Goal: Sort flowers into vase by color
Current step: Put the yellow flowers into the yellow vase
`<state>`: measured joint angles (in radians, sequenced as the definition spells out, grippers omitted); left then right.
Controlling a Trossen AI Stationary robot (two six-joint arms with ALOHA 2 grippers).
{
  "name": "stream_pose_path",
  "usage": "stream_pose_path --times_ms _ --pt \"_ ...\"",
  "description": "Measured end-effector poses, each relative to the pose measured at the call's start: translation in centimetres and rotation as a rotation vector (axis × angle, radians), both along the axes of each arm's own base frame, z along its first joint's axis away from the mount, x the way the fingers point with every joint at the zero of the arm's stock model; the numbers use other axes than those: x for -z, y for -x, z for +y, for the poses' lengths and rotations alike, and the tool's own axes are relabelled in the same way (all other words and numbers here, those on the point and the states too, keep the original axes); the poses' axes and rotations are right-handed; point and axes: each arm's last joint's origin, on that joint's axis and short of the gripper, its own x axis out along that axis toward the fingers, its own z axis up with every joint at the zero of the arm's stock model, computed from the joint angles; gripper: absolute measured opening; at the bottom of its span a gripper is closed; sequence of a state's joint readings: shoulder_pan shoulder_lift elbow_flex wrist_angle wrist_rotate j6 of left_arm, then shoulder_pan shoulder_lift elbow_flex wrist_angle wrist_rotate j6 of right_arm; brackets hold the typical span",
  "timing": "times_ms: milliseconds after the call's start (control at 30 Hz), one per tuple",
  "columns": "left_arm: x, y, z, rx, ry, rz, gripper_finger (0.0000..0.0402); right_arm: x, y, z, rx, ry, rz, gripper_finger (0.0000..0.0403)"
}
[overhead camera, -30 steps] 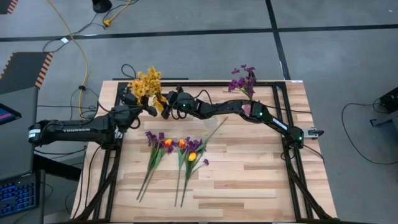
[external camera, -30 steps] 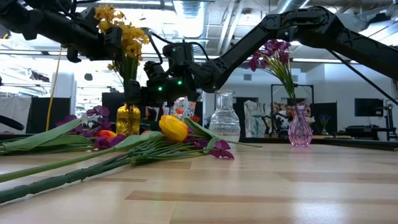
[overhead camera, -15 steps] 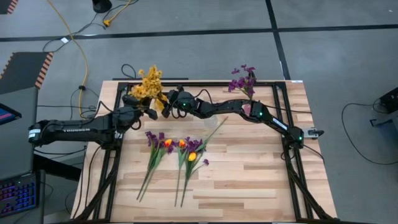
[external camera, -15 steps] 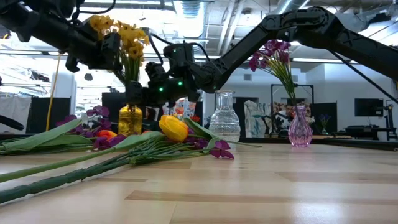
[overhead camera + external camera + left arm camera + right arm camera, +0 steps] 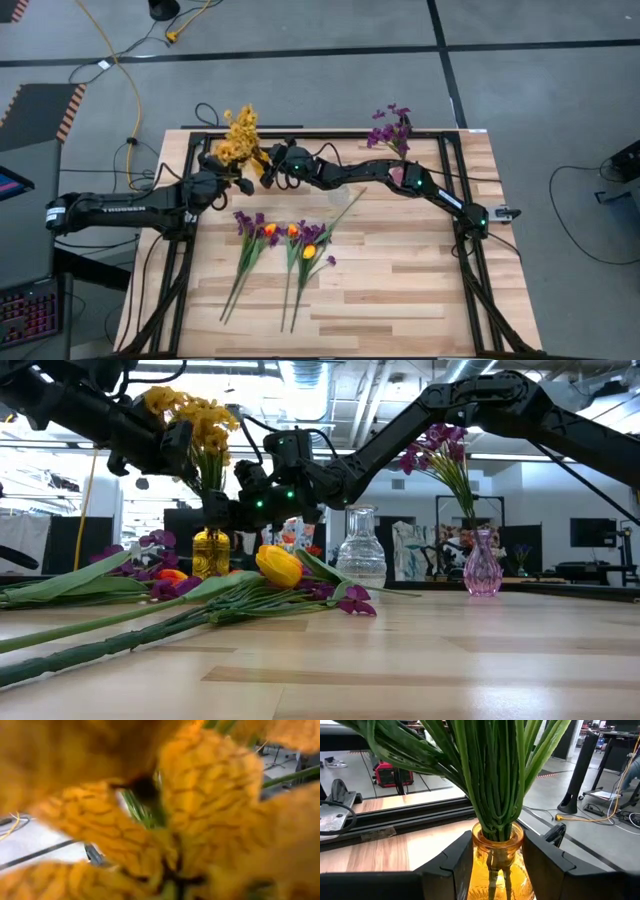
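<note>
My right hand (image 5: 492, 870) clamps the amber vase (image 5: 497, 851) steady near the surface's far edge; my left hand (image 5: 238, 177), nearly shut, pinches the yellow flowers (image 5: 238, 135).

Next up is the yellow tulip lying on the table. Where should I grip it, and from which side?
Grip the yellow tulip on its bare green stem, well below the bud, coming straight down from above with the fingers across the stem. It lies flat on the wooden table, bud toward the vases, and its lower stem is free of the neighbouring purple blooms, so the fingers likely fit there.
</note>
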<state>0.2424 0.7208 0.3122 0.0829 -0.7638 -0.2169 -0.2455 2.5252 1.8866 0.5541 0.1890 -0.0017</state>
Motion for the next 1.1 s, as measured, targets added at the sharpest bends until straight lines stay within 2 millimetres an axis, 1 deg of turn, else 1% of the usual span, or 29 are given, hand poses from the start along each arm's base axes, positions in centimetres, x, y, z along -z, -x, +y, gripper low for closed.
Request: stream_pose_path --times_ms 167,433,733,867,1100 --pt "0.5 0.16 0.04 -0.023 -0.006 0.052 0.0057 -0.01 -0.07 0.23 -0.02 -0.002 -0.001 0.0187" --pt "0.29 0.11 0.04 -0.021 -0.009 0.033 0.0125 -0.01 -0.11 0.39 -0.028 -0.002 -0.002 0.0187" --pt "0.22 0.14 0.03 -0.018 -0.019 0.052 0.016 0.0 -0.09 0.33 -0.021 -0.002 -0.001 0.0187" --pt "0.19 0.14 0.03 -0.014 -0.029 0.067 0.0182 0.01 -0.08 0.3 -0.016 -0.002 -0.001 0.0187" --pt "-0.46 0.73 -0.12 -0.005 -0.049 0.042 0.0219 0.0 -0.07 0.27 -0.013 -0.002 0.0 0.0195"
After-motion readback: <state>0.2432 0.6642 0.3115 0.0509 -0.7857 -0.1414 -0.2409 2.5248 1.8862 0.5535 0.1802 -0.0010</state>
